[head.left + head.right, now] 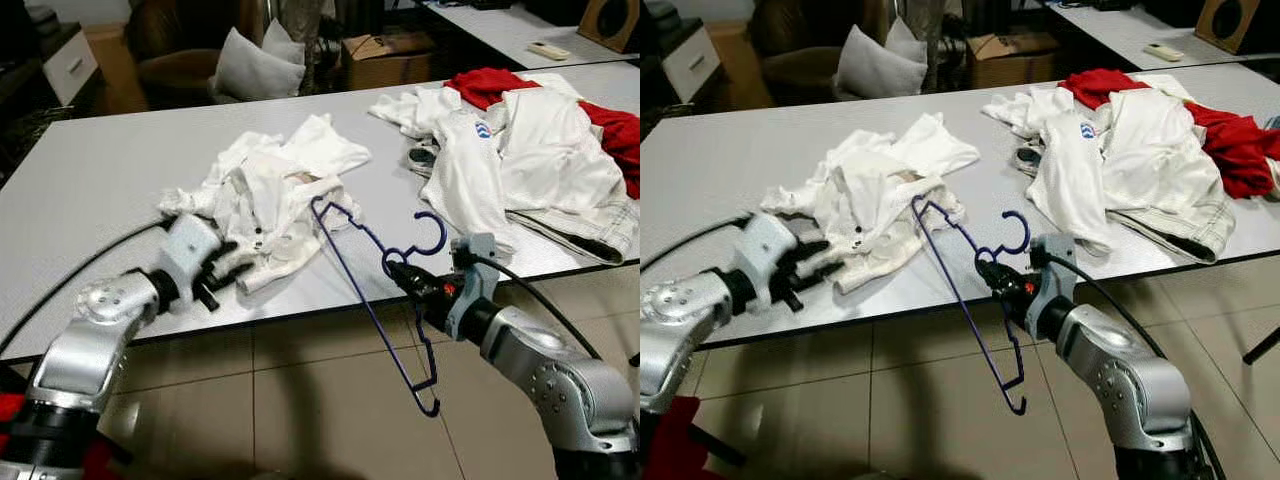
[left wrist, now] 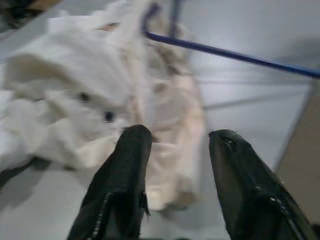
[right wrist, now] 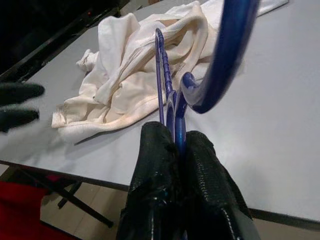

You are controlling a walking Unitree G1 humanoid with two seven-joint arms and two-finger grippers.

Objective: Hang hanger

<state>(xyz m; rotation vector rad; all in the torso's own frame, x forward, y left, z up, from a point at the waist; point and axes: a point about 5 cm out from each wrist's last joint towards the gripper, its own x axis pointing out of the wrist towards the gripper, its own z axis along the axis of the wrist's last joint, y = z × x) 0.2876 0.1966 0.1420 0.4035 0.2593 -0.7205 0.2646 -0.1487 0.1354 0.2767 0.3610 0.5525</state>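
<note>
Hanger [image 1: 372, 300], blue thin wire, pinched at the neck just under its hook between the closed fingers of the right gripper [image 1: 398, 274], one shoulder resting against the crumpled white shirt [image 1: 270, 200] on the table edge, the other hanging out over the floor. Left gripper [image 1: 222, 270], fingers apart with nothing between them, sits at the shirt's near hem; likely a light, springy, slick frame that would swivel in a loose pinch (the neck looks the firmest hold), and the shirt soft and floppy. Grey table [image 1: 100, 190] also carries a pile of white and red clothes [image 1: 540, 140]; tiled floor [image 1: 300, 400], cushion [image 1: 250, 65] and cardboard box [image 1: 385, 55] behind.
</note>
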